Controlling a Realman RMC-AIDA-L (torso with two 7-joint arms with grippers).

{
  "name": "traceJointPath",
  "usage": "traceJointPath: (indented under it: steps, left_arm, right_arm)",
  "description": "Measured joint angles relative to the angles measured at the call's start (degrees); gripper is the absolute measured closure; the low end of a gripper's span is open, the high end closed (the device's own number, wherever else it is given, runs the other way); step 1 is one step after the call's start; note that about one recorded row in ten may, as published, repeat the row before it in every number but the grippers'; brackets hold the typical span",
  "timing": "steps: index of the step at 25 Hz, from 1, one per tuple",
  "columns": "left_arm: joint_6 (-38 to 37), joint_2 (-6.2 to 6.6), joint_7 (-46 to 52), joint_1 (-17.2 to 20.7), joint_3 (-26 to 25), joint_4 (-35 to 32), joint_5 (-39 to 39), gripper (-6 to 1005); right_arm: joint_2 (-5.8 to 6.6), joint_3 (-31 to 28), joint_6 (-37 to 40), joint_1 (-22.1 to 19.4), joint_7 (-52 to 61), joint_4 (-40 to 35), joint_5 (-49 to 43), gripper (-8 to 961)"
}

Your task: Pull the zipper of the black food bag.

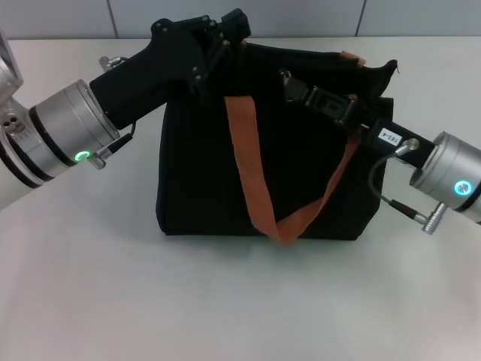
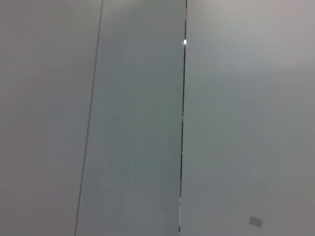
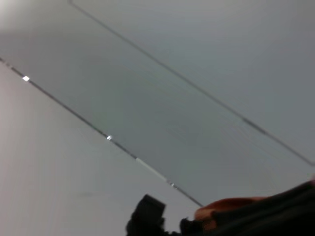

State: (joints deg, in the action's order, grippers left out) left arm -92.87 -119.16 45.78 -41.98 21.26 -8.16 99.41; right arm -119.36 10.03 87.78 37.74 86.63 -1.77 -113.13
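Standing at centre of the white surface (image 1: pixel 225 301), the boxy black fabric food bag (image 1: pixel 210 180) has its top edge pinned at 11 o'clock by the left claw (image 1: pixel 225 34), grip state indeterminate, presumably as anchor, while the right claw (image 1: pixel 297 84) sits beside the small silver zipper pull (image 1: pixel 285 75) at 1 o'clock, grasp unconfirmed.

black food bag (image 1: pixel 203 165) upright, zipper (image 1: pixel 286 76) atop

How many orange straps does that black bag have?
2 show. One orange strap droops in a loop down the black food bag's front. Of the other strap, only short bits peek over the back edge near both pincers; the rest is hidden.
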Motion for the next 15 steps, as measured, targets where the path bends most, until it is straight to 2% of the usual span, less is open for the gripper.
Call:
traceJointPath:
  steps: [15]
  left_arm:
    - [0.22, 0.42, -0.02, 1.9, 0.01, -0.84, -4.21, 905]
  right_arm:
    - [0.15, -7.47, 1.25, -6.98, 1.55, -4.64, 0.02, 954]
